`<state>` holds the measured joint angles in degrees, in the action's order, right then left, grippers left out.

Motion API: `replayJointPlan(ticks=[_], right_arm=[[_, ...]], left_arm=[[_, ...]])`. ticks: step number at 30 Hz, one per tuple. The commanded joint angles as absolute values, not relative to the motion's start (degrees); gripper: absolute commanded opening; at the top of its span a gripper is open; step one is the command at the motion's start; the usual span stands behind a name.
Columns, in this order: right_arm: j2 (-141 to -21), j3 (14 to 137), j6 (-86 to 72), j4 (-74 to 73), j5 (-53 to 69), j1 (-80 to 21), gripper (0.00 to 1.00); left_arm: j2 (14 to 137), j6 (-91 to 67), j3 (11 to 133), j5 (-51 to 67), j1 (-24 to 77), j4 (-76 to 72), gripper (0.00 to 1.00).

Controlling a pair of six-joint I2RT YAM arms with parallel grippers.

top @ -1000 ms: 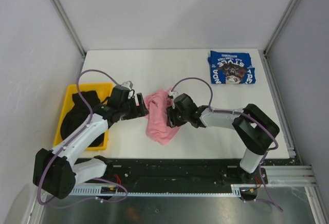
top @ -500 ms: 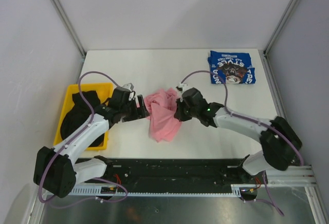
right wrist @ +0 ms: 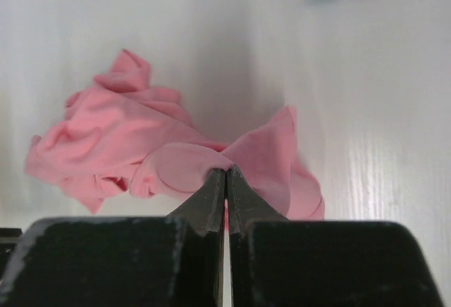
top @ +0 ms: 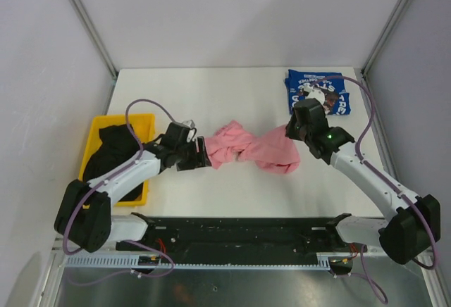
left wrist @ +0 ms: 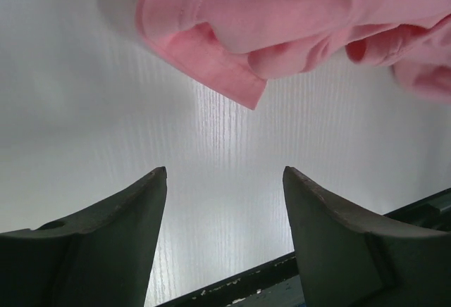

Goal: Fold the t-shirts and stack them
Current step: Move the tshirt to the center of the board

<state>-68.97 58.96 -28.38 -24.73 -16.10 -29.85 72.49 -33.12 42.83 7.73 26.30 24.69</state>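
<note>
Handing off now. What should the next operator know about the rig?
Left gripper: open, empty, just short of the pink t-shirt.
Right gripper: shut on the pink t-shirt, which lies bunched mid-table.
Done: blue t-shirt folded at the far right corner.
Left: fold the pink one, probably stack it on the blue, then the black t-shirts in the yellow bin.

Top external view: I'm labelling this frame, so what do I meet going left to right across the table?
yellow bin → left tool → pink t-shirt → blue t-shirt
</note>
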Motion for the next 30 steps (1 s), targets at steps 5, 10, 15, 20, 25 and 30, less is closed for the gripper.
replayJointPlan(ticks=[5, 10, 15, 20, 25, 30], right_arm=[[-69.90, 60.17, -28.15, -27.92, -19.37, -25.48, 0.00], [-69.62, 60.18, -27.61, -28.30, -18.47, -24.35, 0.00], [-69.17, 60.14, -27.32, -28.86, -17.97, -23.69, 0.00], [-68.69, 60.12, -27.28, -28.86, -17.24, -23.39, 0.00], [-68.43, 59.99, -27.24, -28.79, -16.69, -23.29, 0.00], [-67.89, 60.00, -27.18, -28.56, -16.29, -23.04, 0.00]], left_arm=[[79.42, -36.29, 46.98, 6.73, 31.71, 19.94, 0.61], [84.62, -38.95, 49.51, 2.88, 32.21, 18.65, 0.49], [89.17, -39.24, 51.66, -0.71, 33.63, 18.27, 0.44], [91.51, -38.61, 52.89, -5.01, 35.71, 18.28, 0.43], [93.23, -38.67, 52.88, -9.24, 37.45, 18.63, 0.42], [94.40, -39.78, 52.49, -12.48, 38.88, 19.23, 0.34]])
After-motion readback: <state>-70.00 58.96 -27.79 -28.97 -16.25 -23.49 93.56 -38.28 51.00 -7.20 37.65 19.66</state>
